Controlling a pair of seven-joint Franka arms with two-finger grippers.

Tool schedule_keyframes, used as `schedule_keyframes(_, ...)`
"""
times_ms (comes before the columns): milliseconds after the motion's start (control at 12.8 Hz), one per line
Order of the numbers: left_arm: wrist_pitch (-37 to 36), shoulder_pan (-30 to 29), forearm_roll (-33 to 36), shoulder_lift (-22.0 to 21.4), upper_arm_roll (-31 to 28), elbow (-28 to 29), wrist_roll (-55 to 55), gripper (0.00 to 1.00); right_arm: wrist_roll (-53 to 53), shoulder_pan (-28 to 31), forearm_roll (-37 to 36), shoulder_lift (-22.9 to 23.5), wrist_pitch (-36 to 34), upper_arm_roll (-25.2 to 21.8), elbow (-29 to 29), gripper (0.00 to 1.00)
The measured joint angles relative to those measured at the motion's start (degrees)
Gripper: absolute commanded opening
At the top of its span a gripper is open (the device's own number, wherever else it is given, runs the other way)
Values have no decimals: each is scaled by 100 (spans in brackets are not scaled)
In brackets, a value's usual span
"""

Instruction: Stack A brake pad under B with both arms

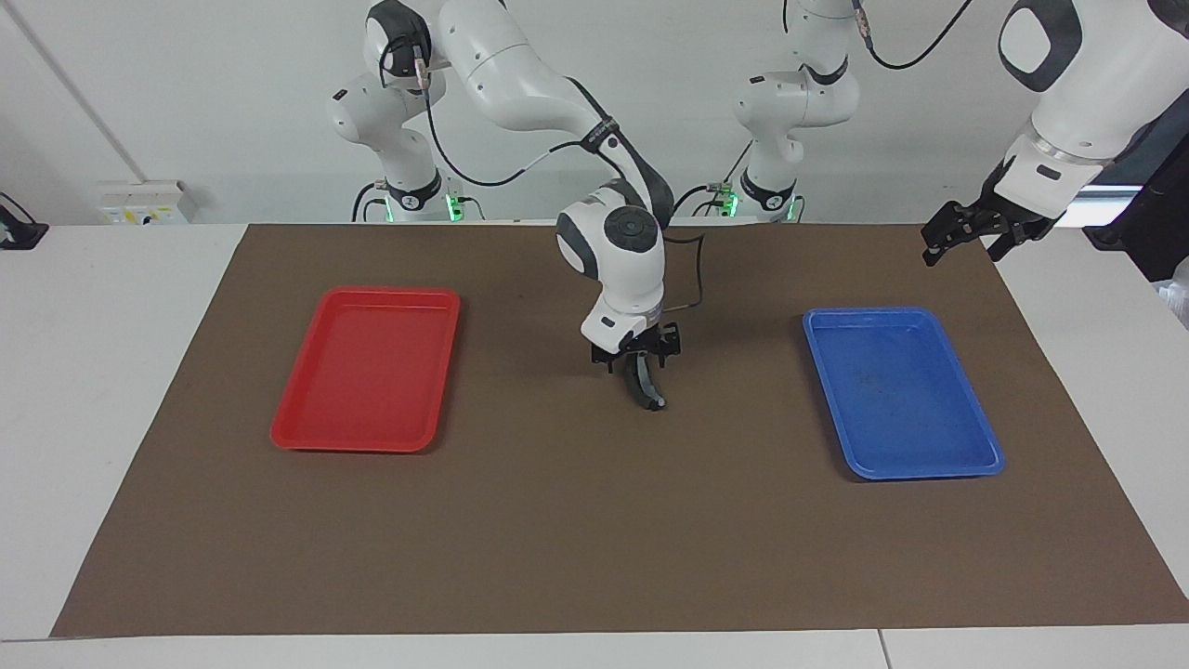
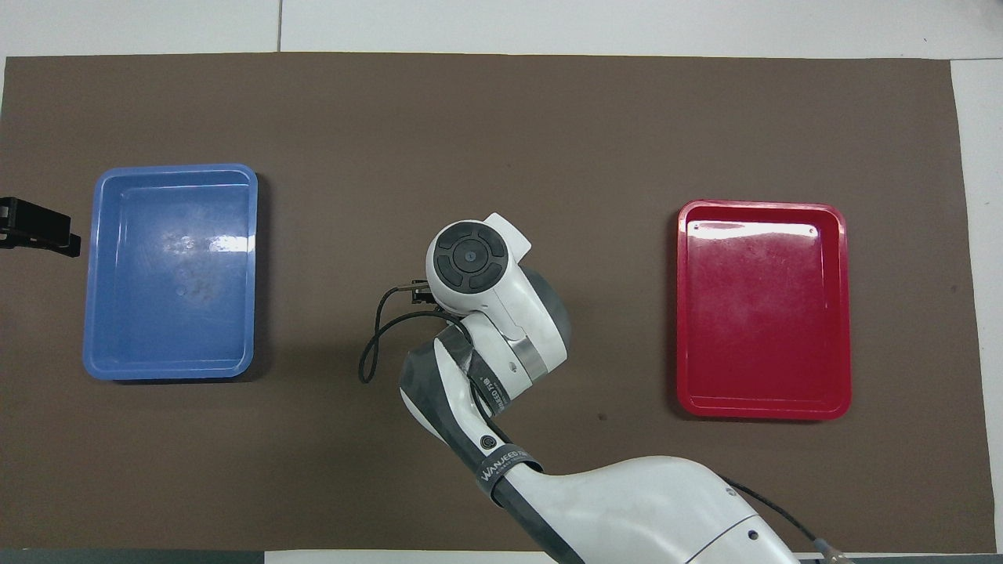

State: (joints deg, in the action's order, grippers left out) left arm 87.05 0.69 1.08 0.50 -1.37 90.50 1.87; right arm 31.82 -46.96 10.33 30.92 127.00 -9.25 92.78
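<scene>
Jaws on the right gripper (image 1: 641, 360): set at the upper end of a dark curved pad, but you cannot tell from here whether they are clamped on it or only standing round it. From above, the arm's own wrist covers them.

Directly under the jaws: B (image 1: 647, 386), the long crescent, black with a grey tip showing at its low end. That end looks to be on the brown mat (image 1: 576, 539).

A brake pad: not seen on its own anywhere. It may lie under the wrist; hidden, so treat it as unconfirmed.

Out from the jaws: red tray (image 1: 279, 432) well off toward the right arm's end, nothing in it. Blue tray (image 1: 994, 460) well off toward the left arm's end, nothing in it.

Left gripper (image 1: 966, 234): hangs high over the mat's edge past the blue tray, fingers spread, holding nothing. It waits.

Step in hand, as judged: setting B down at mid-mat, straight onto the mat.

Next move calls for: confirm B really is steady on the mat. Then, with the jaws open, lift them clear of B without dragging. A narrow crescent could rock.
</scene>
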Motion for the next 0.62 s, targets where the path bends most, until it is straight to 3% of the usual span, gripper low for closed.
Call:
schedule_keyframes(234, 0, 29, -1, 0, 21, 0, -38, 100, -47, 480, -429, -544, -519, -161, -49, 100)
schedule_keyframes(624, 0, 30, -1, 0, 24, 0, -54, 100, -2186, 2946, -545, -2127, -2907, -221, -95, 100)
